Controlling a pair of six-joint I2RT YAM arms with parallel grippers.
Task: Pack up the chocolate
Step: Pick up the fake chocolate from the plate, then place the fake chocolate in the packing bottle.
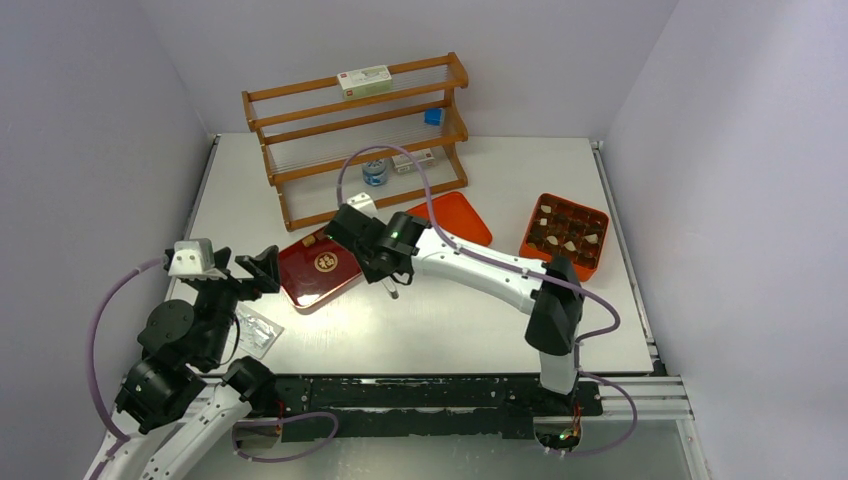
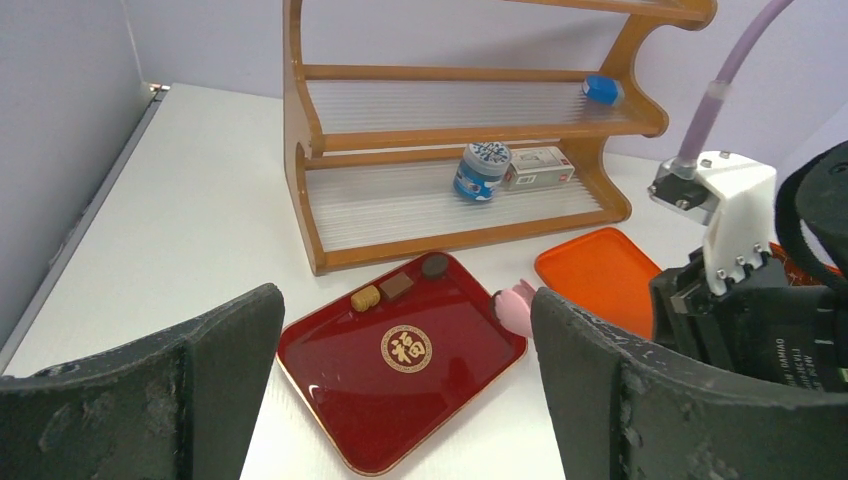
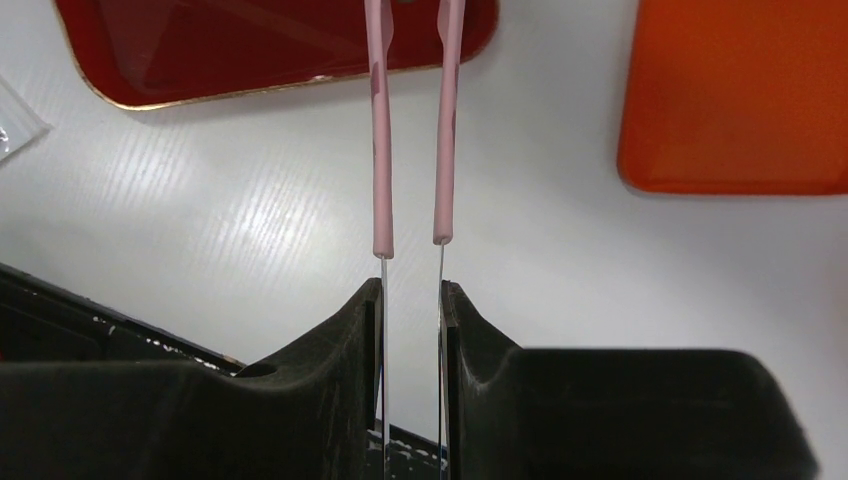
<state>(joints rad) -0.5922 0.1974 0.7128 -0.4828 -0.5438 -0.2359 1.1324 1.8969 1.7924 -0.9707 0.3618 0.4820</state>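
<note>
Clamping pink tongs [image 3: 381, 150], right hand [image 3: 411, 290] hangs near chocolate [image 2: 397, 286] on tray [image 2: 330, 400].

Right gripper [image 3: 410, 300], clamped on the pink tongs [image 3: 380, 150], has bare bench [image 3: 250, 230] beneath it. Straight ahead the red tray [image 3: 250, 50] lies mostly open, chocolate [image 2: 397, 287] crowding only its far corner. Orange lid [image 3: 730, 100] flanks the gripper's right, the wooden rack [image 1: 355, 130] walls off beyond, and the left gripper [image 1: 240, 270], jaws wide, guards the tray's opposite side.

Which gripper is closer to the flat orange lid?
Right. The right gripper, holding pink tongs, hangs just beside the orange lid; the left gripper sits beyond the red tray.
</note>
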